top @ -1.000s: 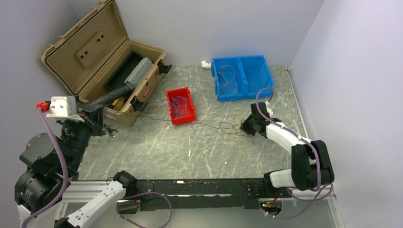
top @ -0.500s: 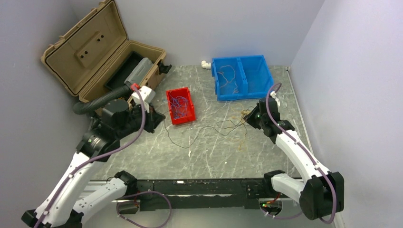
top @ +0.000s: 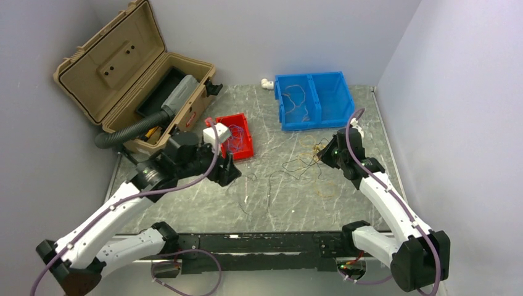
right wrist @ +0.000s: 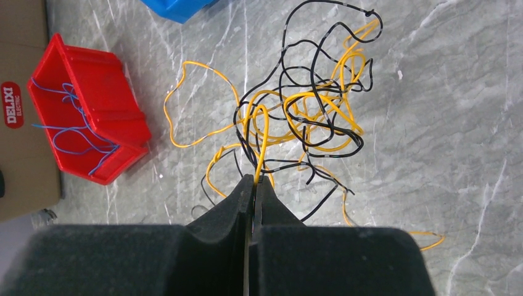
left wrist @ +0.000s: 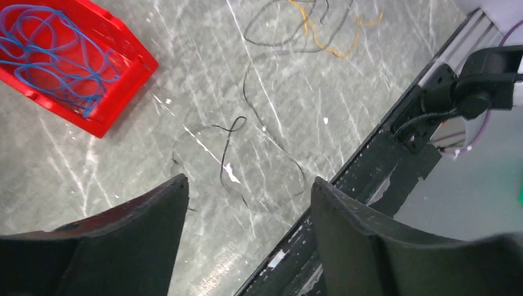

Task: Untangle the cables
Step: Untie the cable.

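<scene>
Upper left of the top view: tan case (top: 111,74) with lid open, black corrugated hose (top: 126,133) hanging over its front edge. Left tool (top: 231,174) is left of centre, just below the red bin (top: 248,139). Its fingers (left wrist: 154,216) are spread wide with nothing between them, only bench (top: 296,209) under the gap. The red bin holds blue strands (left wrist: 52,58) in loose loops, one end poking out over its wall. The rest of the cables (top: 302,163) lie across frame centre. A lone black strand (left wrist: 229,132), very thin, lies in slack curves on the bench under the left tool and runs off toward the right. Right of that is the tangle (right wrist: 308,114): black and yellow-orange wires in overlapping loops, with a few orange ends trailing flat on the marble. Upper centre-right: blue bin (top: 317,125) with two compartments, the left one holding a few thin strands, colour hard to call. Right tool (top: 323,155) is right of centre, at the tangle's right edge. Its fingers (right wrist: 222,216) are pressed together, pinching one yellow-orange strand (right wrist: 262,139) that comes out of the tangle into the tips.
</scene>
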Robot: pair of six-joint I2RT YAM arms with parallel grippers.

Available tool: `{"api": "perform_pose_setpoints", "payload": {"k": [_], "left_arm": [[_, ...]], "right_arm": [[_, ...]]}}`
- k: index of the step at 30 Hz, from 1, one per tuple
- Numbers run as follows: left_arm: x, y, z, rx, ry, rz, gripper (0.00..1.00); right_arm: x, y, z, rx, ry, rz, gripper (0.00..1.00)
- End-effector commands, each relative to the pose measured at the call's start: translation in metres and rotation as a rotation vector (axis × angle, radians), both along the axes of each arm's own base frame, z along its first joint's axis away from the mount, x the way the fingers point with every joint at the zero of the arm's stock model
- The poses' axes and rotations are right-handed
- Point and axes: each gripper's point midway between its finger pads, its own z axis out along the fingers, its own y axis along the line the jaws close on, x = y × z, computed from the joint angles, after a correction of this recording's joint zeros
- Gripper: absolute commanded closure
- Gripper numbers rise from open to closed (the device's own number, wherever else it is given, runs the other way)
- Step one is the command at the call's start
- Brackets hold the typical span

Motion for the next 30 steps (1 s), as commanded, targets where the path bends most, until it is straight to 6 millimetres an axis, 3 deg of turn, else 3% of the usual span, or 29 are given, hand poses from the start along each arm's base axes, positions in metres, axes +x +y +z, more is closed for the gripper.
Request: {"api": "perform_pose_setpoints", "payload": {"k": [1,3,9,17,23,30], "left_arm": [[0.002,-0.021,-0.004,0.013,-0.03,-0.029,0.14],[0.004,-0.039,0.002,-0.028,-0.078,-0.068,0.11],[0.014,-0.1,0.01,-0.095,-0.17,-0.158,0.14],[0.027,-0.186,-0.008,-0.125,-0.234,-0.247,0.2],[0.043,-0.222,-0.022,-0.143,-0.25,-0.274,0.32],[0.051,-0.247,-0.038,-0.121,-0.225,-0.312,0.4]], "right_arm": [[0.006,0.002,0.024,-0.01,-0.067,0.008,1.0],[0.006,0.004,0.025,-0.006,-0.065,0.011,1.0],[0.005,0.01,0.025,0.001,-0.05,0.006,1.0],[0.004,0.015,0.027,0.039,-0.02,-0.02,0.98],[0.002,0.022,0.03,0.074,-0.018,-0.003,0.98],[0.0,0.023,0.031,0.083,-0.021,0.001,0.98]]}}
